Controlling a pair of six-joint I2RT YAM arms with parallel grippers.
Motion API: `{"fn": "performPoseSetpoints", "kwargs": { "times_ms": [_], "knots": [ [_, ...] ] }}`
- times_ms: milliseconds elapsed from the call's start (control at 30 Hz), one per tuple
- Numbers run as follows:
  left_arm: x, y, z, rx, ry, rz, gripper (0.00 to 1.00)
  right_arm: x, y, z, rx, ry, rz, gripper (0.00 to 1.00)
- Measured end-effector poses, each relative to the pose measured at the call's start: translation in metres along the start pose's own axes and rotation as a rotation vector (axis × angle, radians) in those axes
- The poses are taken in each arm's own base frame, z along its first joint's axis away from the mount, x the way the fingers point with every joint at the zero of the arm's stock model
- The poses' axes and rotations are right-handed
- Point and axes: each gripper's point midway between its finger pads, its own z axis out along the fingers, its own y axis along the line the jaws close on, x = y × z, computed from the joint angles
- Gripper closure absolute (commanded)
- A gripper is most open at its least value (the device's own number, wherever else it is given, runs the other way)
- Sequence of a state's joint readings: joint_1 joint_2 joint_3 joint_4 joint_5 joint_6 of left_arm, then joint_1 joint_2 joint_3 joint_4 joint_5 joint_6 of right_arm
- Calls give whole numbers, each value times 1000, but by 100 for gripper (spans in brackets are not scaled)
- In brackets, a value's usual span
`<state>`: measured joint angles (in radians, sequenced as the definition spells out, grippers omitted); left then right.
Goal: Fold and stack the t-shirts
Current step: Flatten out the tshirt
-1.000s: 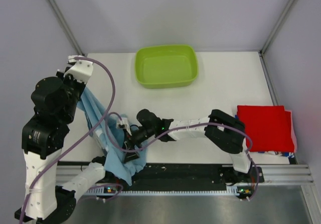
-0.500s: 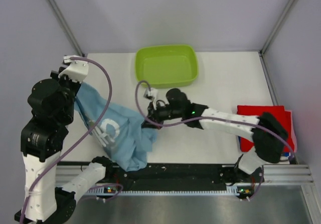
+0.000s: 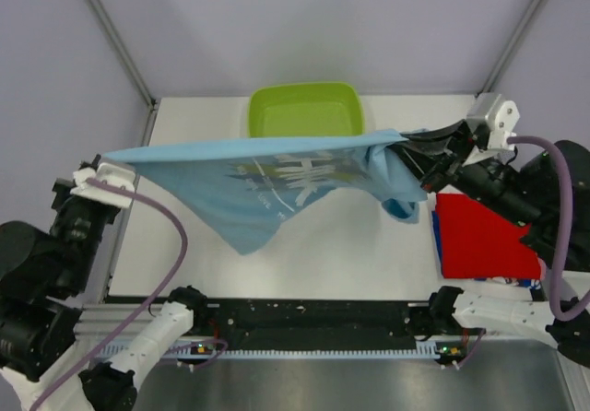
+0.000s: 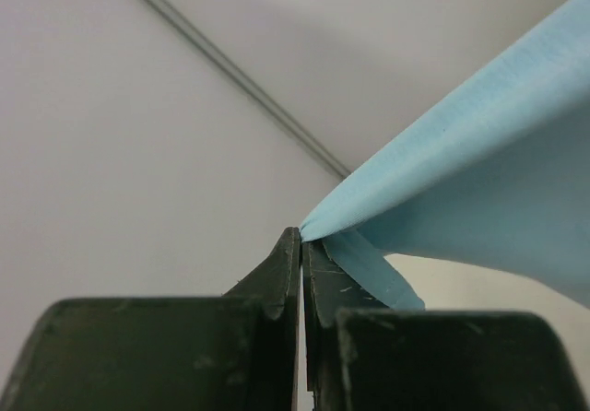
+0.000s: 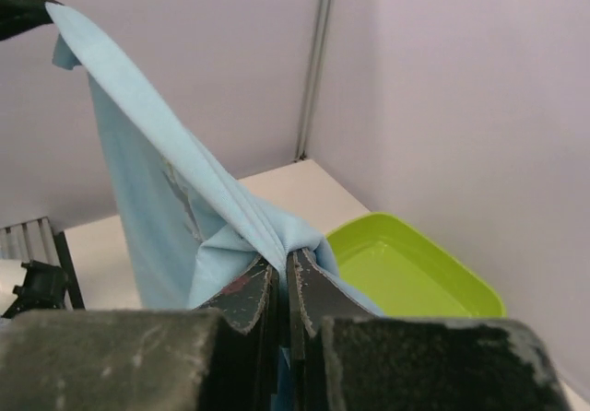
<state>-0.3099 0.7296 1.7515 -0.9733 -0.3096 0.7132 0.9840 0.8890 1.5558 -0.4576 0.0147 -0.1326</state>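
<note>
near rail: a black rail (image 3: 323, 323) runs along the near edge of the tabletop (image 3: 350, 245), between the two arm bases.
red t-shirt (image 3: 489, 236): folded flat on the tabletop at the right, partly under the right arm. A strip of darker blue cloth (image 3: 436, 245) shows along its left edge.
left gripper (image 4: 300, 238): raised at the left edge of the tabletop, its fingers pressed together on one corner of the light blue t-shirt (image 3: 267, 185).
right gripper (image 5: 281, 262): raised at the right, just beyond the red t-shirt, pinching a bunched fold of the light blue t-shirt.
light blue t-shirt: held up and pulled taut along its top edge between the two grippers. The rest hangs to a point toward the near left, and a loose bunch droops below the right gripper. The white lettering (image 3: 290, 173) shows in the top view. Whether the lowest tip touches the tabletop cannot be told.
basin (image 3: 304, 111): lime-green, at the far middle of the tabletop. In the top view the stretched cloth hides its near rim.
</note>
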Motion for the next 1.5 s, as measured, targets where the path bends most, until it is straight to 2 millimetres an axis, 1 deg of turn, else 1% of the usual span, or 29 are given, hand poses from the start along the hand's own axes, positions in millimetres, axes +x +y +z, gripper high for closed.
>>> {"fn": "performPoseSetpoints", "kwargs": {
  "times_ms": [33,100,233,367,467,500,567,633,667,700,733,800,900,967,1033,1100,1133,1200,1233,1300,1400,1500],
  "knots": [
    [-6,1,-6,12,-36,-6,100,-9,-2,-8,3,-1,-18,100],
    [-14,0,-18,39,-92,-8,100,-14,-4,-15,-3,27,-45,100],
    [-13,0,-38,64,-121,18,100,-11,2,-21,-49,103,-51,100],
    [-20,10,-47,43,-146,30,100,-7,10,-27,-89,148,-6,100],
    [-20,9,-44,45,-141,39,100,-1,10,-29,-75,175,28,100],
    [-17,5,-38,52,-130,45,100,2,7,-28,-49,184,37,100],
    [-4,-12,-17,78,-79,58,100,15,-4,-27,23,217,44,100],
    [16,-35,12,113,3,75,100,38,-18,-25,117,274,42,100],
    [37,-56,37,138,82,91,100,50,-23,-22,152,304,40,100],
    [43,-62,44,148,109,99,100,64,-28,-18,181,332,40,100],
    [59,-79,63,168,169,113,100,79,-35,-14,213,364,51,100],
    [90,-114,99,215,275,145,100,111,-56,-6,290,426,86,100],
    [136,-168,144,294,403,187,100,177,-105,7,422,541,184,100],
    [162,-197,163,336,462,209,100,232,-137,16,486,634,265,100],
    [178,-215,177,354,492,222,100,274,-155,21,518,705,319,100],
    [190,-230,193,357,515,229,100,308,-168,25,539,766,351,100],
    [195,-236,202,351,522,233,100,322,-174,29,544,783,361,100],
    [202,-244,218,334,529,237,100,344,-185,35,557,817,375,100],
    [205,-247,224,325,530,237,100,353,-190,37,562,828,379,100],
    [211,-253,235,312,535,239,100,363,-198,42,571,840,381,100],
    [218,-259,245,297,539,243,100,368,-206,50,578,836,376,100],
    [222,-263,254,281,540,243,100,366,-212,57,580,819,365,100]
  ]
}}
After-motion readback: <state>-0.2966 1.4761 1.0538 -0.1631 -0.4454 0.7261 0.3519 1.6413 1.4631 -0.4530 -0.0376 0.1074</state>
